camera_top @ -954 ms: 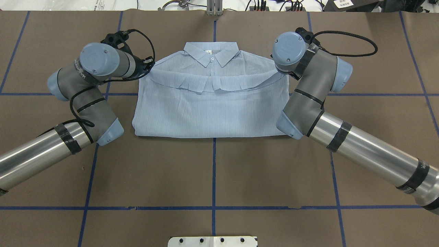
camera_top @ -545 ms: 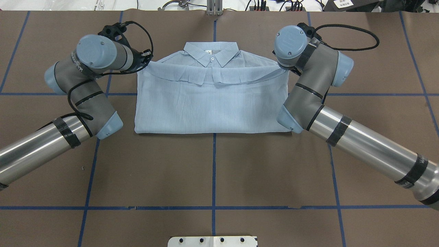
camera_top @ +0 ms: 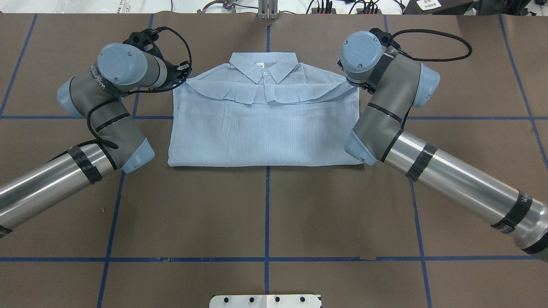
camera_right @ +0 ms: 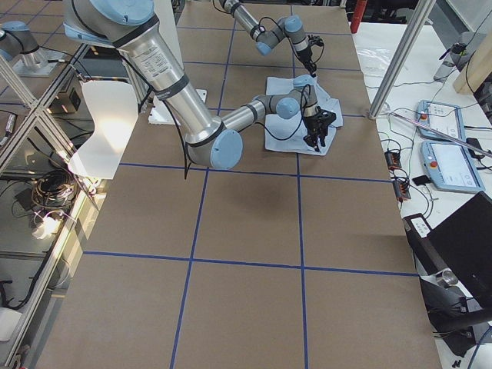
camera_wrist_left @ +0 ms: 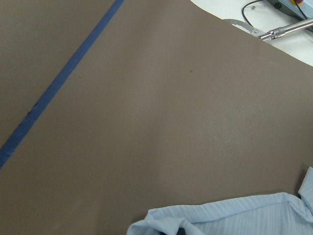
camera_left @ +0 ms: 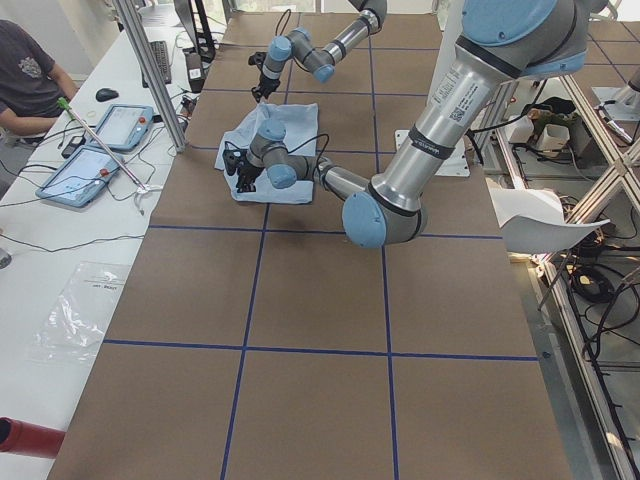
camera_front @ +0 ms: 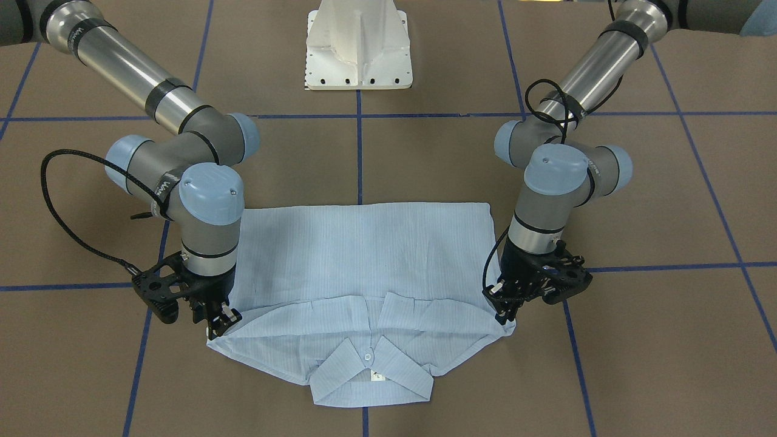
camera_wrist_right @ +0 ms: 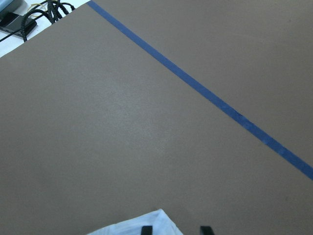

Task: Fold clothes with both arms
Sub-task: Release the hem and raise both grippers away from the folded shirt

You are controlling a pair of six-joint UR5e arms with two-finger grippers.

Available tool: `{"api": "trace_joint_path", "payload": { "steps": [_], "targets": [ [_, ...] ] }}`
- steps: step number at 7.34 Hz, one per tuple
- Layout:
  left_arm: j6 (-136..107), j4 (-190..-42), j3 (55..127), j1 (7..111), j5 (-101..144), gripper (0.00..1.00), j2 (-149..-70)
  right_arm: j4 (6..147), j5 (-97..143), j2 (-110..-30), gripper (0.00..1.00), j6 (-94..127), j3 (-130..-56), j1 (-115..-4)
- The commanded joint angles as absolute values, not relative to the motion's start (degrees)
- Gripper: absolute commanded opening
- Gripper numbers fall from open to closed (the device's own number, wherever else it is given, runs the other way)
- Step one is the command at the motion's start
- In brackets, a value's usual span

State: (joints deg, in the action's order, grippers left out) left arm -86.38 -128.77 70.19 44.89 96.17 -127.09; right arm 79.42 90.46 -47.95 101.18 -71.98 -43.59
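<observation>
The light-blue shirt point(camera_top: 263, 128) lies flat, folded in half, with its hem edge brought up just below the collar point(camera_top: 264, 68); it also shows in the front-facing view point(camera_front: 364, 255). My left gripper point(camera_top: 182, 79) is at the shirt's shoulder corner, low over the table point(camera_front: 505, 315). Its wrist view shows cloth point(camera_wrist_left: 234, 218) bunched around a dark fingertip, and it is just starting to open. My right gripper point(camera_top: 352, 84) is at the other shoulder corner point(camera_front: 220, 325). Its wrist view shows the fingertips apart point(camera_wrist_right: 175, 229), with the shirt corner point(camera_wrist_right: 127, 227) at one of them.
The table is covered in brown paper marked by blue tape lines point(camera_top: 267, 214). The white pedestal base point(camera_front: 359, 45) stands at the robot's side. Past the far edge there are cables, tablets point(camera_left: 90, 150) and a seated person point(camera_left: 30, 80).
Both grippers carried the folded-over hem edge farther toward the collar and lower. The shirt's near fold line slid slightly away from the robot. Movement over the last half second is small.
</observation>
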Motion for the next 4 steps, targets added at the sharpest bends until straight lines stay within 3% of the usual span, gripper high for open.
{"api": "trace_joint_path", "payload": {
  "steps": [1,3,4],
  "targets": [
    [-86.3,-129.0,71.2,48.2,98.1,0.47,-127.4,79.5,93.7,-49.8,1.00,101.2,-77.5,-43.9],
    [-86.2,-129.0,72.3,49.7,101.1,0.50,-127.2,79.6,94.0,-63.7,1.00,102.5,-95.6,-41.4],
    [-86.2,-129.0,72.8,50.4,101.2,0.49,-126.9,79.6,93.9,-66.9,1.00,106.6,-99.3,-39.3]
  ]
}}
